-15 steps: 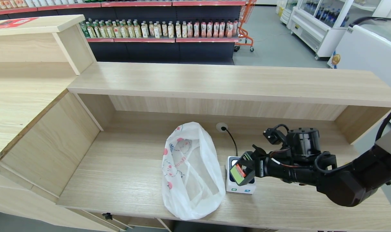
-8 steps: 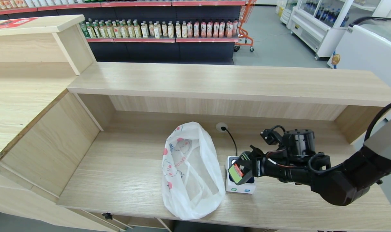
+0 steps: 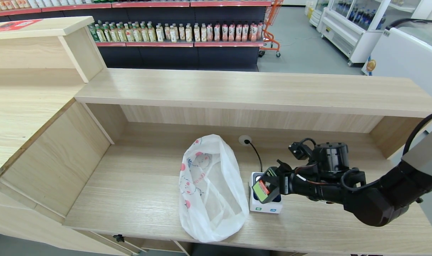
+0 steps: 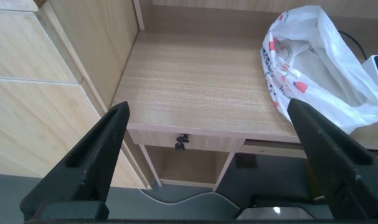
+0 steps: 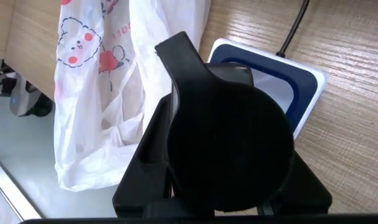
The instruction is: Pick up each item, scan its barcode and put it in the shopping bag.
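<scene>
You have the right gripper (image 3: 266, 185) pinched on a dark pump bottle (image 3: 260, 192), and it hangs just above the scanner (image 3: 269, 208), so the step in hand looks like the scan itself. Turn the wrist so that the face with the barcode looks down into the scanner's blue window (image 5: 287, 87), and hold the bottle level and close to the glass without touching it. From the head view you cannot tell which face carries the barcode, so be ready to roll the bottle a little if no read comes. Once it reads, carry it toward your left to the shopping bag (image 3: 212, 192), which lies just beside the scanner on the counter (image 3: 137, 192) with its mouth open toward the near edge. Lift clear of the bag's rim before you let go, for the thin film will drag and fold if a finger catches it. Mind the black cable (image 3: 256, 154) that runs from the back of the scanner. The bottle shows a green face with a red-orange band at one end and looks stiff. The left gripper (image 4: 207, 115) sits with its fingers spread wide and nothing between them, out past the counter's near edge
</scene>
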`<state>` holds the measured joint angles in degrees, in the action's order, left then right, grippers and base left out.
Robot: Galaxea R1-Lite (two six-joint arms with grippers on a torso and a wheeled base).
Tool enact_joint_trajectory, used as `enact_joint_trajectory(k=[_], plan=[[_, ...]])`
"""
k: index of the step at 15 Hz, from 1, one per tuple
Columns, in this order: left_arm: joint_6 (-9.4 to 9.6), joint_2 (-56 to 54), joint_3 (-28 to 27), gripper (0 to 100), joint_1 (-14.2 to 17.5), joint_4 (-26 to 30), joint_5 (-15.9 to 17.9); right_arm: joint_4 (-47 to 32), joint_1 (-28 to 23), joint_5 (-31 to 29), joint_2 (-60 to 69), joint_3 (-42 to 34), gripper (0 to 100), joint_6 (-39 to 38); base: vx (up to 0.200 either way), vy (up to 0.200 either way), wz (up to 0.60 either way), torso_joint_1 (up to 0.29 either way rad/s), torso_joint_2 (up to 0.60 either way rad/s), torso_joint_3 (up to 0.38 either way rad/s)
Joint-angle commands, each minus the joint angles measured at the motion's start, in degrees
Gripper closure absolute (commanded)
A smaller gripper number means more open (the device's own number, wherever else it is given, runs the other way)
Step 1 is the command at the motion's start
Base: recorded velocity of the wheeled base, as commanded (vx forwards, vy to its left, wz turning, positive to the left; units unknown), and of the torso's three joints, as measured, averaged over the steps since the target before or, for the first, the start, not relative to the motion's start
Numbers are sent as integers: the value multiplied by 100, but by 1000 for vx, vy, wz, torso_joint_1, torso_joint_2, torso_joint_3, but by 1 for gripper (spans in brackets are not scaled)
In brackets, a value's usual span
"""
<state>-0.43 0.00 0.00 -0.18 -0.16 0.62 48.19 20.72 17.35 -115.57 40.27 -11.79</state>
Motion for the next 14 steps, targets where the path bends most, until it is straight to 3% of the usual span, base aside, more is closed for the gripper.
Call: enact_joint_trajectory(k=[1,4,7,10,14], plan=[[-1,0,0,0,1,-2,-1,77,-7,6,192,-10,100,-25,0,0,0,0,0,0],[-1,9,0,0,1,-2,-1,516,-16,-452,1054,-300,100,27,0,0,0,0,0,0],[-1,9,0,0,1,-2,-1,446,28,-504,2117,-625,100,880,0,0,0,0,0,0],[8,0,0,0,1,-2,-1,419,617,-495,2636,-695,100,1513,0,0,0,0,0,0],[34,0,0,0,1,-2,-1,296,1382,-531,2653,-915,100,2040,0,200,0,0,-1,4]])
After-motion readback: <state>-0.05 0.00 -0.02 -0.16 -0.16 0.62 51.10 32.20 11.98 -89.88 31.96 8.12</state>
